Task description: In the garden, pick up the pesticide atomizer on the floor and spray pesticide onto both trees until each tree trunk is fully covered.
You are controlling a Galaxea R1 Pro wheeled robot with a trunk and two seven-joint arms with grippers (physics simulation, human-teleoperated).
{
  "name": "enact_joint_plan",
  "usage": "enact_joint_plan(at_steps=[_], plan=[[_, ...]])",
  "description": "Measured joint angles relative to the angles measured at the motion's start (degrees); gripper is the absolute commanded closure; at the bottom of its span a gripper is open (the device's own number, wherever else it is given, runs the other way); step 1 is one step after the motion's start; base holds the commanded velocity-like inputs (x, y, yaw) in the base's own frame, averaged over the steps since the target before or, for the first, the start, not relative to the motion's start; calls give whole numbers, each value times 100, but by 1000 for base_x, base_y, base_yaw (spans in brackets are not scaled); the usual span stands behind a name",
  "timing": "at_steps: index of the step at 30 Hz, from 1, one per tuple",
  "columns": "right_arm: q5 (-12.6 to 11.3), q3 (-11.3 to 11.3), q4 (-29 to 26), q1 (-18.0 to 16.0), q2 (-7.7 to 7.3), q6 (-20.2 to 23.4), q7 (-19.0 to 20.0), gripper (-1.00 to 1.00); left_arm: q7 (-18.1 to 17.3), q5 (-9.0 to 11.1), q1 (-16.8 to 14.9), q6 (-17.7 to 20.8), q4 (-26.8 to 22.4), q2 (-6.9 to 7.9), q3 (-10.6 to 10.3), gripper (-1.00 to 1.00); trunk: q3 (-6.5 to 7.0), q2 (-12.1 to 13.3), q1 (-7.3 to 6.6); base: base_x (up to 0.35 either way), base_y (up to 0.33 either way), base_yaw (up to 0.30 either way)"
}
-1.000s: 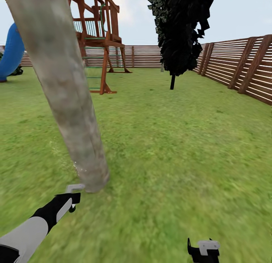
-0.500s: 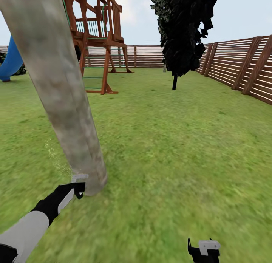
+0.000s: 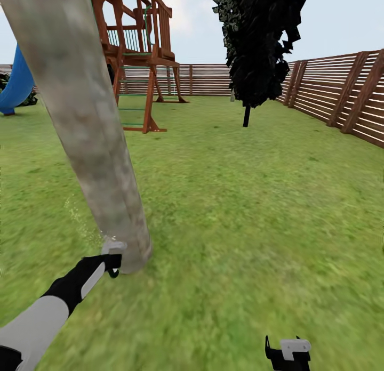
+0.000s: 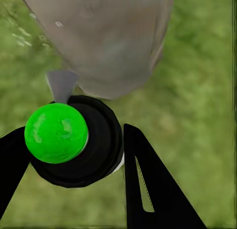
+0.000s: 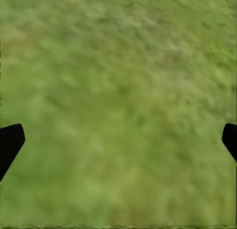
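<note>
A mottled green grass lawn [image 3: 250,211] spreads across the whole garden floor, blurred in the foreground and evenly lit. Along the far edge and down the right side runs a brown wooden fence of horizontal slats [image 3: 341,94], braced by slanted darker posts. At the back left stands a reddish-brown wooden play tower [image 3: 136,46] with railings and a green-runged ladder, its legs planted on the grass. Beside it, at the left edge, curves a blue plastic slide [image 3: 16,86]. Above the fence the pale blue sky [image 3: 341,19] holds thin white cloud.
</note>
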Motion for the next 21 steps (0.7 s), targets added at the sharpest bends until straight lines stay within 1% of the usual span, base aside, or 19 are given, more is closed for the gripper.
enact_joint_plan(at_steps=[2,4,6,7,8,9,10,11,13,17,20,21], plan=[[-1,0,0,0,0,0,1,-100,0,6,-4,2,-115,-46,-8,100,0,0,0,-31,0,0],[0,0,0,0,0,0,0,-100,0,-2,-10,41,-371,-34,-4,100,0,0,0,-5,0,0],[-1,0,0,0,0,0,4,-100,2,-26,-81,349,-592,56,36,100,1,0,0,-1,0,0],[-1,0,0,0,0,0,2,-100,3,-32,-142,424,-632,139,46,100,1,0,0,0,0,0],[0,0,0,0,0,0,3,-100,2,-14,-186,474,-660,264,52,100,0,0,0,0,0,0],[0,0,0,0,0,0,3,-100,1,36,-186,492,-692,322,43,100,0,0,0,0,0,0],[0,0,0,0,0,0,2,-100,2,43,-165,499,-742,303,17,100,0,0,0,-117,0,0],[0,0,0,0,0,0,2,-100,5,48,-159,509,-811,246,5,100,0,0,0,-224,0,0],[-1,0,0,0,0,0,2,-100,8,32,-163,537,-985,179,4,100,0,0,0,-122,0,0],[-2,0,0,0,0,0,3,-100,10,5,-203,865,-1106,190,19,100,0,0,0,-17,0,0],[-1,0,0,0,0,0,3,-100,10,17,-229,918,-1224,336,54,100,0,0,0,0,0,0],[-3,0,0,0,0,0,2,-100,11,11,-231,921,-1229,425,57,100,0,0,0,0,0,0]])
